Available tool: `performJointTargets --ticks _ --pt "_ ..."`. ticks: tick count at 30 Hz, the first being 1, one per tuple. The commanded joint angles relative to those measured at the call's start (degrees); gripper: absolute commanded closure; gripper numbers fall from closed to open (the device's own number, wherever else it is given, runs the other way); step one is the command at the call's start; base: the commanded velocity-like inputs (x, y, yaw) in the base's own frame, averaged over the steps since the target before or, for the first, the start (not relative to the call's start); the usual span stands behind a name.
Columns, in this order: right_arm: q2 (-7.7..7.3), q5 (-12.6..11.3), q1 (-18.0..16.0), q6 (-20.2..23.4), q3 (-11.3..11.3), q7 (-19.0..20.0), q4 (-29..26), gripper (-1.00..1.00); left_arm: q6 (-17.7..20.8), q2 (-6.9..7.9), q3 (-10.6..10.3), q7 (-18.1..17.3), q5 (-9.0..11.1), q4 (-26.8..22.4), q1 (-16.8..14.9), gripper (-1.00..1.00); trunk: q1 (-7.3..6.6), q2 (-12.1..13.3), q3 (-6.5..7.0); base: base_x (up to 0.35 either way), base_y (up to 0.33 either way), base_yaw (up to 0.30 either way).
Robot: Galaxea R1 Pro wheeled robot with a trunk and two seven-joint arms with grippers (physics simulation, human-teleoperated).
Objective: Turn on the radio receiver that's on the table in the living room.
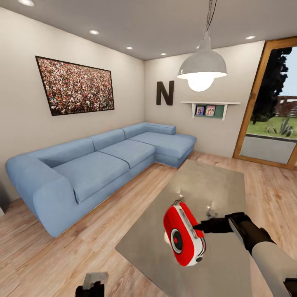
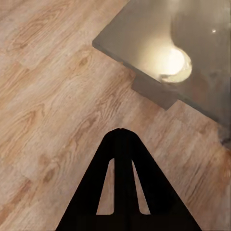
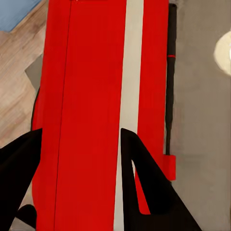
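Note:
The red radio receiver (image 1: 183,235), with its white edge band and round dial, is held tilted in my right gripper above the near part of the glossy grey table (image 1: 214,181). My right gripper (image 1: 197,226) reaches in from the right, its fingertips against the radio's side edge. In the right wrist view the radio (image 3: 91,72) looms large and my right gripper (image 3: 81,131) is closed on it, its dark fingers (image 3: 139,173) against the red body and white band. My left gripper (image 1: 94,282) hangs low over the wood floor near the table's corner (image 2: 144,33); in the left wrist view the gripper (image 2: 122,131) is shut.
A blue L-shaped sofa (image 1: 103,161) runs along the left wall under a crowd picture (image 1: 74,84). A white pendant lamp (image 1: 202,68) hangs above the table. A black letter N (image 1: 165,93) and a shelf (image 1: 210,108) are on the far wall, and a glass door (image 1: 270,107) is at the right.

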Motion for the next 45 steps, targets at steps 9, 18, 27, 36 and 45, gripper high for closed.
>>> performJointTargets --ticks 9,18,27,36,45 --pt "0.03 2.7 0.0 -2.6 3.1 12.0 1.0 1.0 5.5 -2.38 -10.9 -6.9 -0.3 -10.8 0.0 1.0 0.0 0.0 0.0 0.0 0.0 0.0" --pt "0.11 2.5 0.0 -5.2 3.3 13.5 3.1 1.0 5.7 -6.82 -17.8 -10.7 -6.7 -11.7 -1.4 1.0 0.0 0.0 0.0 0.0 0.0 0.0" --pt "0.9 2.5 0.0 -5.8 3.3 13.5 4.1 1.0 5.8 -6.82 -19.2 -21.3 -12.7 -11.4 -1.5 1.0 0.0 0.0 0.0 0.0 0.0 0.0" --pt "2.11 2.7 0.0 -5.9 3.3 16.7 5.4 1.0 5.7 -6.82 -19.4 -22.8 -12.8 -11.7 -2.7 1.0 0.0 0.0 0.0 0.0 0.0 0.0" --pt "3.19 2.8 0.0 -5.9 3.3 17.0 6.8 1.0 5.5 -6.82 -19.3 -22.8 -13.0 -12.1 -3.1 1.0 0.0 0.0 0.0 0.0 0.0 0.0"
